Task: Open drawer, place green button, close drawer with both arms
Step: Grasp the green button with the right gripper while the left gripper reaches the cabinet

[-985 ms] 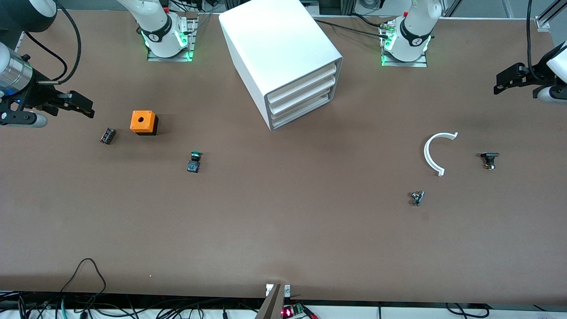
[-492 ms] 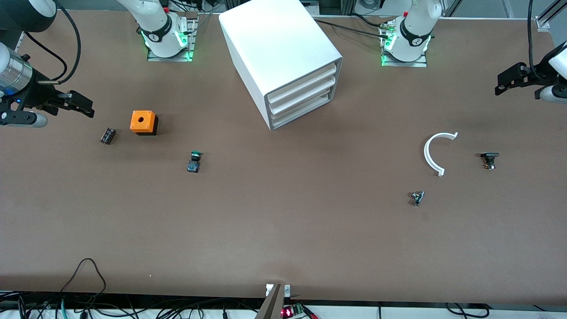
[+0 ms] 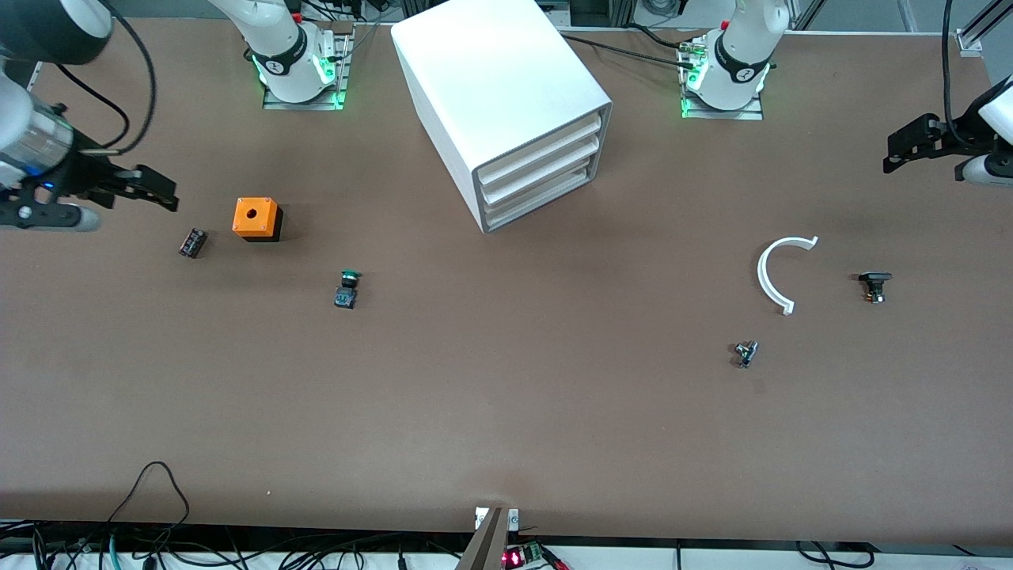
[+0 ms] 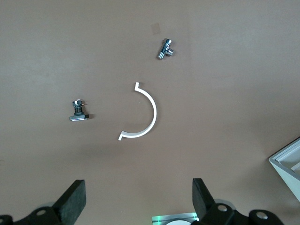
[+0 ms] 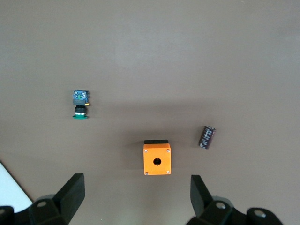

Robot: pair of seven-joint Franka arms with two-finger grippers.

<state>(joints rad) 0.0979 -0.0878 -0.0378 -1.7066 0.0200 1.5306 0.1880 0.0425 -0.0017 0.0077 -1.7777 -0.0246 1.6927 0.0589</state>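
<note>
Both my claws, left gripper (image 3: 893, 152) and right gripper (image 3: 162, 196), hung wide open, empty, at the desk's ends. Button (image 3: 347, 290) lay mid-desk: light, rigid; grip its square body. Drawer (image 3: 546, 193) shut.

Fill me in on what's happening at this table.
Nothing is being handled yet. The cabinet stands between the arm bases with the drawer, its lowest, shut like the two above. The button lies on the table, nearer the front camera than the orange box. The right tool hangs open over the right arm's end of the table, the left tool open over the left arm's end. Neither holds anything.
</note>
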